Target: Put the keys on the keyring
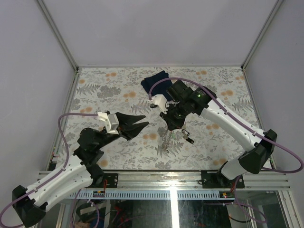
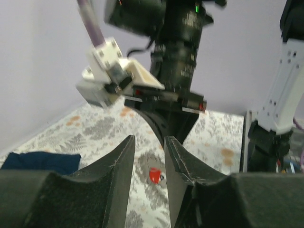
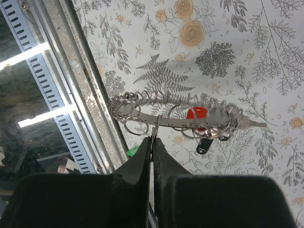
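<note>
Overhead, the left gripper [image 1: 146, 120] has bare table [image 1: 95, 90] toward 9 o'clock. The right gripper [image 1: 167, 128] hangs mid-table, with one dark blue cloth [image 1: 156, 81] at its 12.

From the left wrist we see its jaws parted and empty, one red key [image 2: 154, 175] lying beyond them.

From the right wrist, shut fingers pinch the keyring [image 3: 164, 119] by one ring, with the metal rail [image 3: 71, 104] close at 9. We count one red and one black key [image 3: 204, 146], plus a green piece [image 3: 134, 151].

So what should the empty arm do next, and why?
Probably the left gripper should ease toward the keyring to steady it. The right gripper is shut on it, with a red key and a black key lying on the table below, while the left one is part open, empty and off to the side.
</note>
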{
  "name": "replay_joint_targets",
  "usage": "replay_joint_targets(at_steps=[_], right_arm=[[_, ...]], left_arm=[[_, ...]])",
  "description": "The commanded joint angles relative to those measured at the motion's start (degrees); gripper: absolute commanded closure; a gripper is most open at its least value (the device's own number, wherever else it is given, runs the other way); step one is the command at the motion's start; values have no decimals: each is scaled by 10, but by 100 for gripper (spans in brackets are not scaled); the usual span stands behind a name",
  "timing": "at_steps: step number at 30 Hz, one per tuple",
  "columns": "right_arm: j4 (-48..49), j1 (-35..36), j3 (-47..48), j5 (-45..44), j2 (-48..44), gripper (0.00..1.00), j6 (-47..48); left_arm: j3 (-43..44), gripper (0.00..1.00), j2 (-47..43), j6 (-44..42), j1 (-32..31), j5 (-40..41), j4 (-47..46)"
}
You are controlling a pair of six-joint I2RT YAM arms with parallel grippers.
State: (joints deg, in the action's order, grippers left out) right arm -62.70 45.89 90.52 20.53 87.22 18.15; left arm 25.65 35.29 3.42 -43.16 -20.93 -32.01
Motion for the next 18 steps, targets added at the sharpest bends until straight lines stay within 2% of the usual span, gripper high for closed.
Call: replay_joint_targets(at_steps=[1, 9, 18], right_arm=[[-8, 10, 38, 30, -23, 100, -14], [25, 11, 22, 121, -51, 100, -2], [45, 11, 4, 135, -73, 100, 9]], left_arm=[[26, 68, 29, -52, -4, -64, 53], [87, 66, 108, -79, -5, -162, 92], [131, 65, 140, -124, -4, -204, 166]])
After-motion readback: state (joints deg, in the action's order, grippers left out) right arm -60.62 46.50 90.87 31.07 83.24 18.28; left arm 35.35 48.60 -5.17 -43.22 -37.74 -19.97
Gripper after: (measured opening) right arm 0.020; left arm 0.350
